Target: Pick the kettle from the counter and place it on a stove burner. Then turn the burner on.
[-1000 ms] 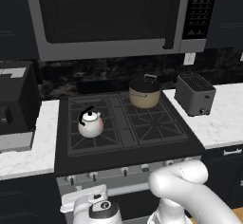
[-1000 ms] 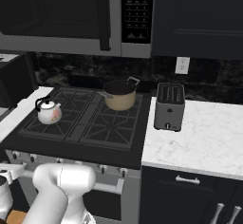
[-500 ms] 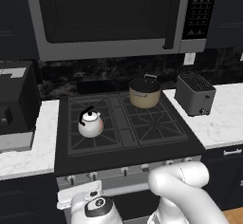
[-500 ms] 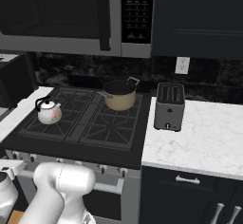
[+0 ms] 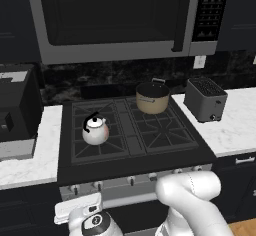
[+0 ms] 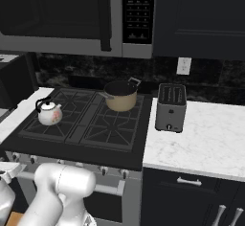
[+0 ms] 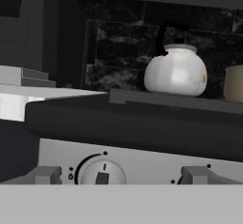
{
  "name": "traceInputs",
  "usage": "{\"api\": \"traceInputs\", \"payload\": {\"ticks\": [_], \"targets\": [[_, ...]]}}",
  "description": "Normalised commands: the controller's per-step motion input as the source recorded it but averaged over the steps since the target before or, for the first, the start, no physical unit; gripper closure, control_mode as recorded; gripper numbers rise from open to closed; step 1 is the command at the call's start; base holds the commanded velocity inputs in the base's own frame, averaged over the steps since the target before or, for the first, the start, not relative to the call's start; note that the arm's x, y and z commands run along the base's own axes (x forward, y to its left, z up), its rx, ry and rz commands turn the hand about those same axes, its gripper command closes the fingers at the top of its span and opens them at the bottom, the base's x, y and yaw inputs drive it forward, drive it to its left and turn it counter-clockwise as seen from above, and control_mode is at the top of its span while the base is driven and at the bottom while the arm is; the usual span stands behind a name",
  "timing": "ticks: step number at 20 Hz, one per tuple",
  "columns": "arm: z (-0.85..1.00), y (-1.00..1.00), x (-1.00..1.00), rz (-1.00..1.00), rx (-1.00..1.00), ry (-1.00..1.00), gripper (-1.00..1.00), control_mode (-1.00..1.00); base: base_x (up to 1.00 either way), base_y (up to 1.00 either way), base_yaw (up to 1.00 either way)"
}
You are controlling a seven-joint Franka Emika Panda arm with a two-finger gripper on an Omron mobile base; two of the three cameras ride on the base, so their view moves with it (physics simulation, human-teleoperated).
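The small white kettle (image 5: 95, 130) (image 6: 49, 113) with its black arched handle stands upright on the front-left stove burner (image 5: 86, 153) (image 6: 34, 127), on the black grate. In the hand view the kettle (image 7: 175, 71) shows above the cooktop's front edge. My gripper (image 7: 122, 175) is low in front of the stove's control panel, open and holding nothing. A round burner knob (image 7: 101, 173) lies between its fingertips (image 7: 45, 174), a little left of the middle. In the left base view my hand (image 5: 90, 221) hangs below the left end of the knob row.
A tan pot (image 5: 152, 99) (image 6: 120, 96) with no lid sits on the back-right burner. A toaster (image 5: 205, 100) (image 6: 171, 107) stands on the counter to the right, a black appliance (image 5: 15, 110) to the left. A microwave (image 5: 115, 15) hangs overhead. More knobs (image 5: 131, 180) line the stove front.
My hand has drifted slightly lower and to the left in front of the stove. Kettle and pot have not moved, and the jaws have stayed open.
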Motion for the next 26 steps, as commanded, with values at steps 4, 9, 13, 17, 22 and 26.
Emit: {"api": "traceInputs", "payload": {"ticks": [4, 9, 13, 17, 22, 26], "targets": [[-0.15, 0.03, 0.14, 0.0, 0.0, -0.01, -1.0, -1.0, 0.0, 0.0, 0.0], [0.0, 0.0, 0.24, 0.0, 0.0, -0.02, -1.0, -1.0, 0.0, 0.0, 0.0], [0.0, 0.0, 0.33, 0.0, 0.0, 0.0, -1.0, -1.0, 0.0, 0.0, 0.0], [-0.3, 0.04, 0.1, 0.0, -0.05, 0.0, -1.0, -1.0, 0.0, 0.0, 0.0], [-0.08, 0.06, 0.04, 0.0, -0.01, 0.0, -1.0, -1.0, 0.0, 0.0, 0.0], [0.0, 0.0, 0.07, 0.0, 0.0, 0.0, -1.0, -1.0, 0.0, 0.0, 0.0]]}}
